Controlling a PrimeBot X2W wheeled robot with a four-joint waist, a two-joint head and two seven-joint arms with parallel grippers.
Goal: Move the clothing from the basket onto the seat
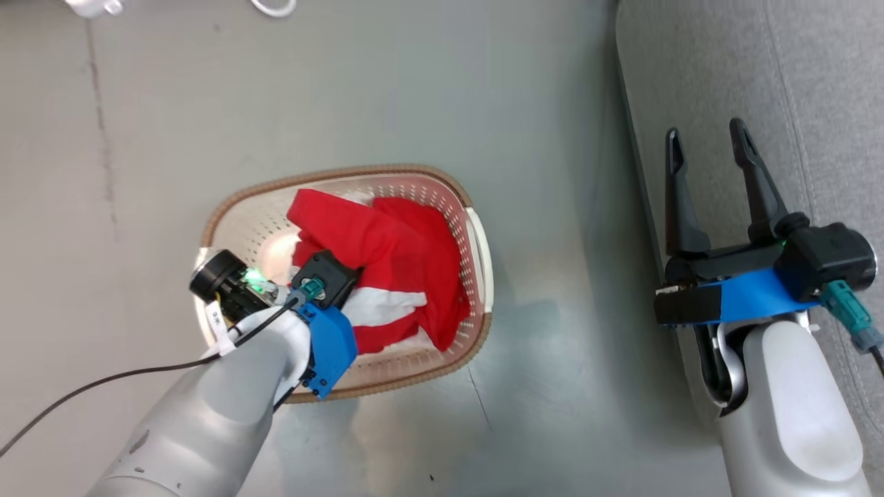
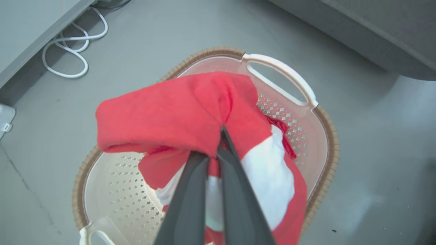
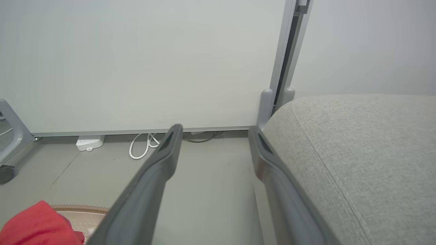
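Two tools checked. My left tool is clenched on a fold of the clothing just above the basket, the rest hanging inside. My right tool, released, and the seat lie well right of the basket. I should raise until the cloth clears the rim.

A smooth grey floor, marked by a few faint cracks, carries the basket standing left of centre in the head view, the seat rising along the right edge, and a looped white cable at the top edge, well apart from the basket
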